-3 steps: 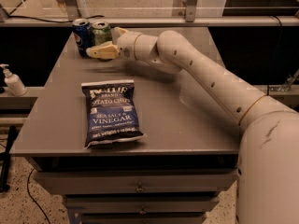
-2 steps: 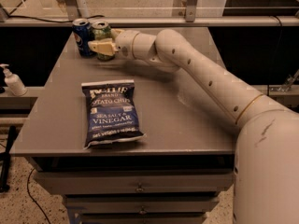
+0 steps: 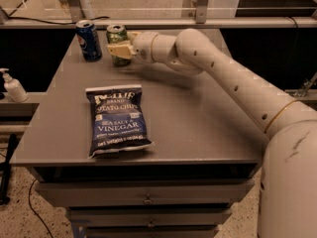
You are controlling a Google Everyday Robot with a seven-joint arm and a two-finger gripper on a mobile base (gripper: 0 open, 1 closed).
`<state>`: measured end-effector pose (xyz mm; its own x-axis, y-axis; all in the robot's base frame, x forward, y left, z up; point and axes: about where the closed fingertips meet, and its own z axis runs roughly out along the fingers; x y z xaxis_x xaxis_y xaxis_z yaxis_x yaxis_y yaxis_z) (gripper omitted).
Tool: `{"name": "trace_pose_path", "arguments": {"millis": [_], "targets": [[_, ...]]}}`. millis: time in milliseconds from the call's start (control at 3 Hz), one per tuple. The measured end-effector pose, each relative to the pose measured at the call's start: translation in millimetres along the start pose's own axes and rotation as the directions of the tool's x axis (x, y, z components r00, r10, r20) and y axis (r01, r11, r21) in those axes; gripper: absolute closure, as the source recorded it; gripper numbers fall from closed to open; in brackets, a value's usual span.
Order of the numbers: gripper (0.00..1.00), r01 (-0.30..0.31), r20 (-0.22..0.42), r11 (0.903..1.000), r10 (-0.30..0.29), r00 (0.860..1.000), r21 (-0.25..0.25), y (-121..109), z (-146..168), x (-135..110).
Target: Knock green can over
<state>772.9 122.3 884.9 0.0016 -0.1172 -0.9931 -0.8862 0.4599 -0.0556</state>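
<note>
The green can (image 3: 118, 33) stands upright near the back left of the grey table (image 3: 198, 118), a small gap to the right of the dark blue Pepsi can (image 3: 89, 39). My gripper (image 3: 122, 46) reaches in from the right on the white arm (image 3: 223, 78) and is right at the green can, with its cream tip lying across the front of the can's middle. The can's lower part (image 3: 120, 61) shows under the tip.
A blue salt and vinegar chip bag (image 3: 118, 120) lies flat at the front left of the table. A white pump bottle (image 3: 14, 87) stands on a lower ledge at the left. A rail runs behind the table's back edge.
My gripper has moved right and onto the green can. The green can has shifted a little to the right, away from the Pepsi can, and still stands upright.
</note>
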Motion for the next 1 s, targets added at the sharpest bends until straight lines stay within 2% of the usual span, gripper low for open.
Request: {"name": "trace_pose_path", "arguments": {"millis": [333, 667, 1000], "targets": [[1.0, 0.05, -0.077, 0.9987, -0.05, 0.996, 0.006, -16.5, -36.3, -6.6], [1.0, 0.112, -0.176, 0.9935, -0.114, 0.978, -0.021, -35.5, -78.5, -13.5], [1.0, 0.173, -0.264, 0.9826, -0.185, 0.947, -0.067, -47.1, -109.6, -22.7]]}}
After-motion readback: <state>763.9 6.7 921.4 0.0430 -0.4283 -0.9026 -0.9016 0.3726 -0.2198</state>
